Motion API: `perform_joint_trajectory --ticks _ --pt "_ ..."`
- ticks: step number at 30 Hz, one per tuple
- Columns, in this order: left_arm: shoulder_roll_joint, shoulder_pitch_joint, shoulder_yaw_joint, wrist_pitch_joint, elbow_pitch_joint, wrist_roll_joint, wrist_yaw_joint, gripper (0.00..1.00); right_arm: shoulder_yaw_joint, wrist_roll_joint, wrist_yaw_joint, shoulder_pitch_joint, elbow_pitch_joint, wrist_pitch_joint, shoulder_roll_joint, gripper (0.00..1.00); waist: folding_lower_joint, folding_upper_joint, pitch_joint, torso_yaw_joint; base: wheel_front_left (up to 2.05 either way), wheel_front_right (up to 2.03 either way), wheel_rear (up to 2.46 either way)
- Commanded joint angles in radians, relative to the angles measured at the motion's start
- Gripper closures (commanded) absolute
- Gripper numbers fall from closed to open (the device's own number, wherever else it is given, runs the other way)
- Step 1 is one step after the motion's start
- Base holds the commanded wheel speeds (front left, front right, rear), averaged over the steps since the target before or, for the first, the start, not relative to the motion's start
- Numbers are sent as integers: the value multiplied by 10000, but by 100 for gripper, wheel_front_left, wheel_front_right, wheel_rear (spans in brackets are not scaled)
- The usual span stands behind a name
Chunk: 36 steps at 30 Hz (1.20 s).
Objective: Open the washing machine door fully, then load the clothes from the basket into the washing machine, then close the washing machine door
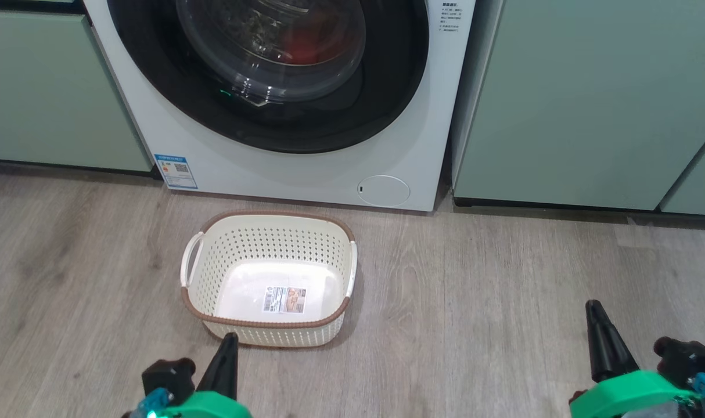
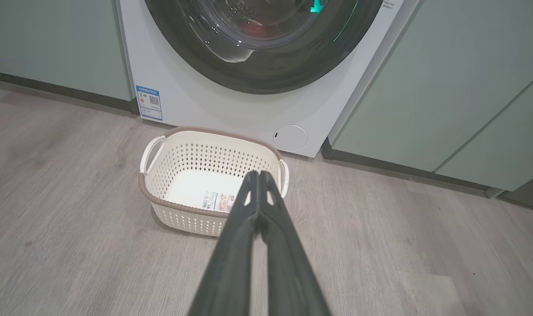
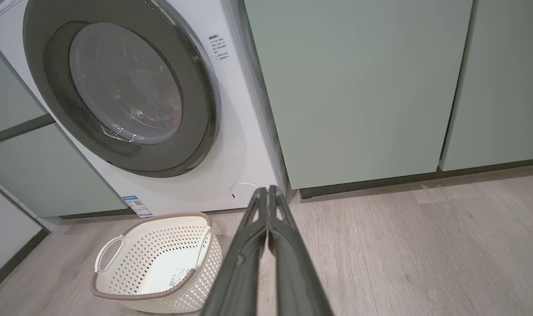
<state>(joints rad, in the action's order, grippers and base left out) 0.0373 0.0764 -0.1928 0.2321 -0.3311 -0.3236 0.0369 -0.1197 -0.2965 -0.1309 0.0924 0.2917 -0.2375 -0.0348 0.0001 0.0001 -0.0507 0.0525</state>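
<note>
The washing machine door [image 1: 268,64] is shut (red clothes [image 1: 303,49] blur behind it).

Basket [image 1: 271,247]: sitting on the floor [image 1: 503,278], just before the washing machine [image 1: 259,174].
Clothes [image 1: 303,49]: lying inside the machine, behind the washing machine door [image 1: 352,116].
Cabinets [image 1: 585,104]: flanking the machine left and right.

My left claw [image 1: 229,347] and right claw [image 1: 595,316] sit low over the wood floor [image 1: 503,290], fingers pressed together. The basket [image 1: 271,244] stands just before the washing machine [image 1: 271,174]. The washing machine door [image 1: 155,87] is shut, with the red clothes [image 1: 303,47] behind its glass.
</note>
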Motion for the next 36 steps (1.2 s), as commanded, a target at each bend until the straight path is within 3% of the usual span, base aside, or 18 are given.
perform_joint_trajectory --ticks 1,36 --pt "16 -501 147 -64 357 -311 -87 100 -13 -343 0 -410 -337 72 -18 100 -1 -1 8 -8 0 0 0" --pt "62 -888 977 -1033 501 -3951 -546 100 21 -4042 1 -857 -391 1054 -58 100 -1 -1 162 -157 0 0 0"
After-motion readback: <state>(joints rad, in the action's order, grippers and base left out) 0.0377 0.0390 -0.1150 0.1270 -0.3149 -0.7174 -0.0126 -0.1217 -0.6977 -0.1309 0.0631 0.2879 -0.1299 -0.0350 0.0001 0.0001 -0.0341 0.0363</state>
